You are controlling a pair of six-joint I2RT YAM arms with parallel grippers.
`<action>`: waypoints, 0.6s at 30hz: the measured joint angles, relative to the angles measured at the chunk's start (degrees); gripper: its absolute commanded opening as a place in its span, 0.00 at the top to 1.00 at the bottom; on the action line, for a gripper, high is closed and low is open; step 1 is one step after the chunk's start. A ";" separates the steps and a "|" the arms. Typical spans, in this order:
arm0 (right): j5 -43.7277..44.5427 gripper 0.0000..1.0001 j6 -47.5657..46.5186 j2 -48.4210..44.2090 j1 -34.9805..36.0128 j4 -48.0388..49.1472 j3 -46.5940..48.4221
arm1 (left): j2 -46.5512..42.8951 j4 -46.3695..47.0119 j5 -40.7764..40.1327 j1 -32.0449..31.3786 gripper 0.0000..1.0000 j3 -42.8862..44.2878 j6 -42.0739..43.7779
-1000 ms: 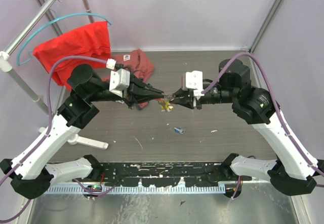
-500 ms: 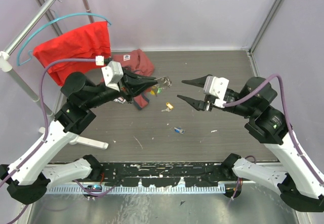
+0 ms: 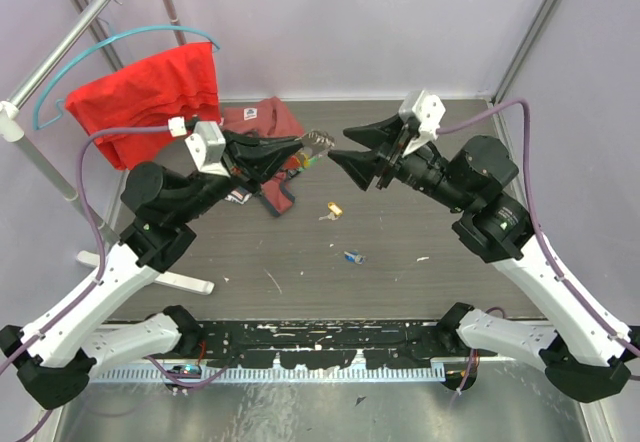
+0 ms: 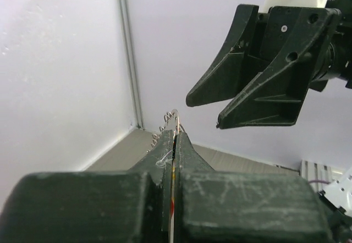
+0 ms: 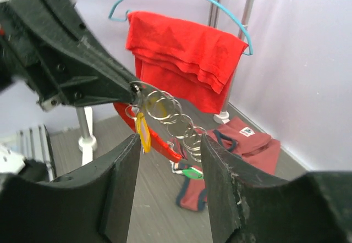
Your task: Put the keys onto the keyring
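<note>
My left gripper (image 3: 300,148) is shut on the keyring (image 3: 318,142) and holds it up in the air. In the right wrist view the keyring (image 5: 165,108) is a chain of silvery rings with a red tag (image 5: 159,139), a yellow-headed key (image 5: 143,131) and a green-headed key (image 5: 192,172) hanging from it. My right gripper (image 3: 338,145) is open and empty, its tips just short of the rings (image 5: 169,138). The left wrist view shows its own gripper (image 4: 175,136) pinching the ring. A gold key (image 3: 332,209) and a blue key (image 3: 352,257) lie on the table.
A red cloth on a blue hanger (image 3: 150,87) hangs from a rack at the back left, whose white foot (image 3: 170,280) rests on the table. A maroon garment (image 3: 265,122) lies behind the left gripper. Walls enclose the back and sides.
Both grippers rose a little, high over the table. The left held the keyring up; the right opened, left the gold key on the table, swung out, then came up facing the ring.
</note>
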 measured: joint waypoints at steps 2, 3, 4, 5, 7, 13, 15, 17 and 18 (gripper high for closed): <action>2.67 0.44 5.03 -0.37 0.00 2.05 -0.59 | -0.52 2.14 -1.01 0.00 1.00 -1.01 0.02; 3.96 0.44 7.39 -0.70 0.00 3.19 -0.96 | -0.79 3.17 -1.31 0.00 1.00 -1.40 0.02; 5.25 0.44 9.73 -1.09 0.00 4.44 -1.51 | -0.96 4.35 -1.60 0.00 1.00 -1.73 0.04; 6.08 0.44 11.85 -1.44 0.00 5.40 -1.90 | -1.03 5.55 -1.70 0.00 1.00 -1.92 0.07; 7.72 0.41 17.03 -2.10 0.00 8.04 -2.75 | -1.09 7.82 -1.81 0.00 1.00 -2.29 0.07; 5.66 0.38 17.27 -1.25 0.00 10.84 -2.23 | -0.37 12.90 -1.33 0.00 1.00 -2.34 0.02; 4.85 0.41 13.03 -1.11 0.00 10.47 -2.21 | 0.00 13.86 -1.07 0.00 1.00 -2.34 0.00; 4.46 0.42 9.16 -1.14 0.00 10.12 -2.14 | 0.20 14.25 -0.85 0.00 1.00 -2.34 -0.02; 4.15 0.42 7.85 -1.11 0.00 9.68 -1.77 | 0.26 14.40 -0.79 0.00 1.00 -2.34 -0.02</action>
